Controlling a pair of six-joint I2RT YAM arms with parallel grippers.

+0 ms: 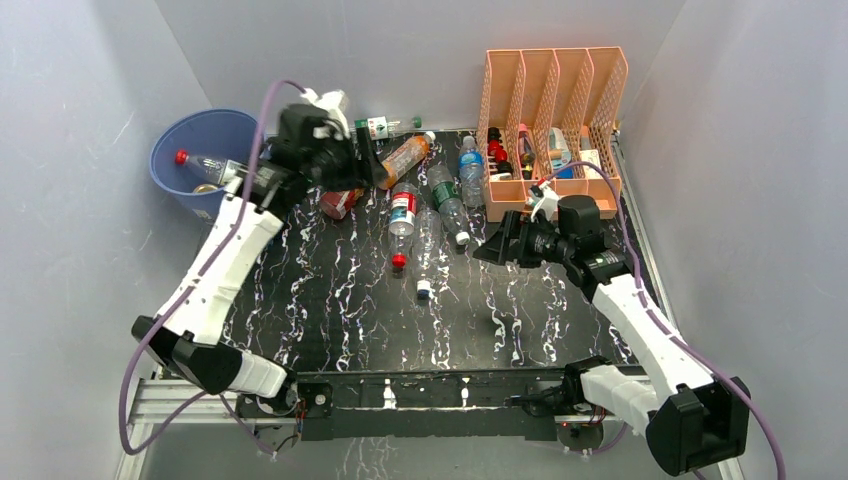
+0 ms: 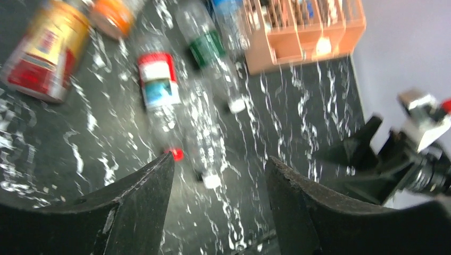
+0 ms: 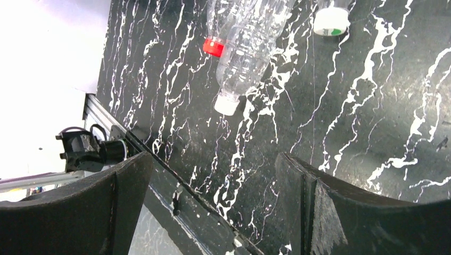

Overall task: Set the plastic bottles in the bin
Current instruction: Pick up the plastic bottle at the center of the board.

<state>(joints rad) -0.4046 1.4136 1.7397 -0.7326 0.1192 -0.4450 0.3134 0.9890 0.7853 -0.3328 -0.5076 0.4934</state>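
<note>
The left arm rises from its base at the near left corner, with the forearm angled up and inward. The wrist is bent so that the left claw (image 1: 370, 165) hangs over the far-left part of the surface (image 1: 340, 310), near the blue bin (image 1: 215, 125). In the wrist view its fingers (image 2: 133, 207) stand apart with only the surface between them: the claw is open and holds nothing. The right arm reaches from the near right corner toward the centre. The right claw (image 1: 497, 245) points left, in front of the peach file organizer (image 1: 555, 80), with jaws wide and empty. One red-capped bottle (image 1: 203, 163) lies inside the bin. The other plastic bottles (image 1: 403, 210) lie on their sides on the far half of the surface, between bin and organizer — among them an orange bottle (image 1: 405, 158), a green-labelled bottle (image 1: 447, 195), a blue-labelled bottle (image 1: 470, 165) and a clear white-capped bottle (image 1: 428, 245).
</note>
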